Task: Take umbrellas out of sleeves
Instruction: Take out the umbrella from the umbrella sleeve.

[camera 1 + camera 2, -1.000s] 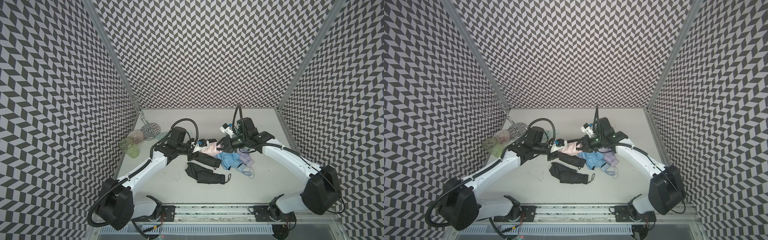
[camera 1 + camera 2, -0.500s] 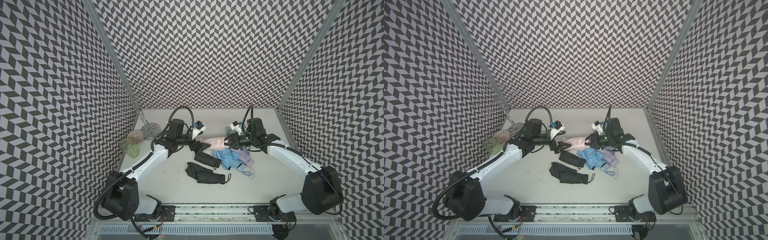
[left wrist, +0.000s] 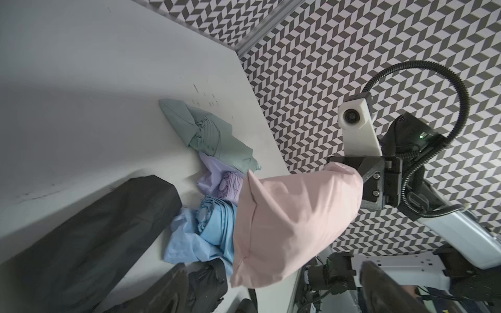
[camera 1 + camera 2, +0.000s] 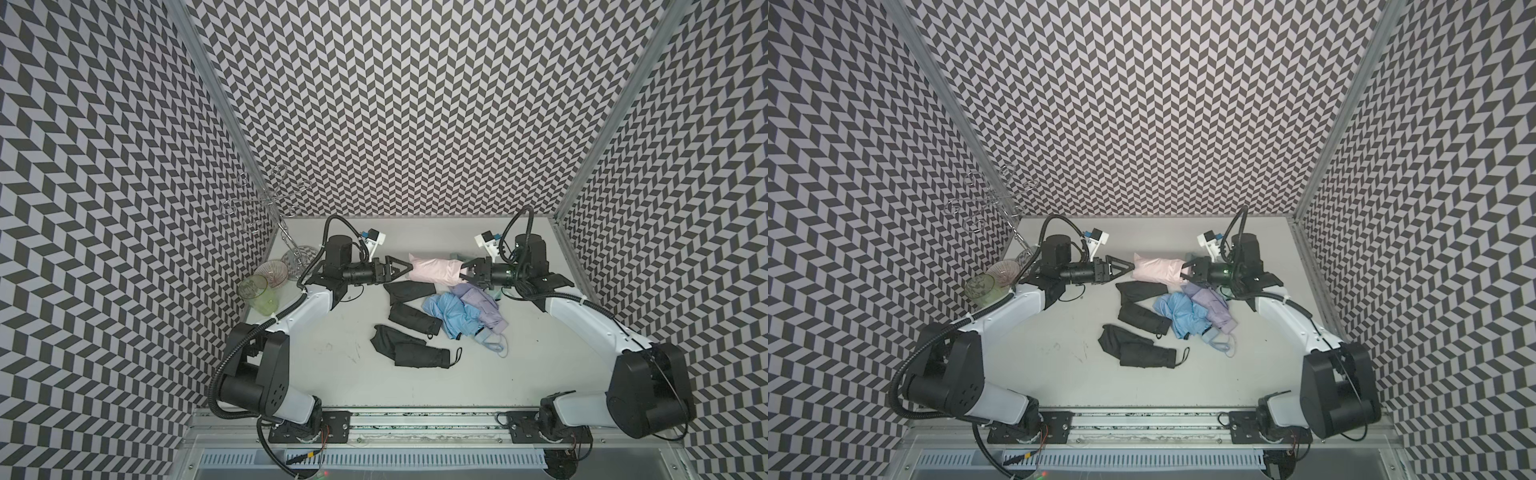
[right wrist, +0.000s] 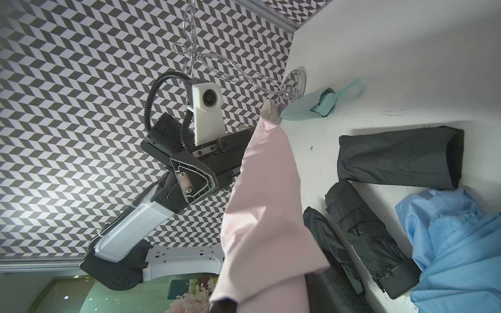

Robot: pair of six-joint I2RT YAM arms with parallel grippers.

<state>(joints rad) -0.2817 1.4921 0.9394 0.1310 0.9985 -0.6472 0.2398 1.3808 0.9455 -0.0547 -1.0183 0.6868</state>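
Note:
A pink umbrella [image 4: 434,270] in its smooth pink sleeve hangs level above the table's back half, seen in both top views [image 4: 1156,269]. My right gripper [image 4: 465,272] is shut on its right end. At the other end my left gripper [image 4: 406,267] stands open, its fingers spread wide beside the sleeve's tip without pinching it; the left wrist view shows the pink sleeve [image 3: 287,222] between them. Below lie two black umbrellas [image 4: 415,318] [image 4: 411,353], a light blue umbrella [image 4: 451,311] and a lavender umbrella [image 4: 482,307]. A mint umbrella [image 5: 311,105] lies near the back.
A flat black sleeve [image 4: 405,289] lies under the pink one. At the left edge stand a green glass [image 4: 259,293], a pinkish glass [image 4: 272,272] and a wire stand [image 4: 286,232]. The patterned walls close in the back and both sides.
My left gripper has opened and let go of the pink sleeve. Both arms have moved toward the back, and the right one has carried the pink umbrella rightward and up.

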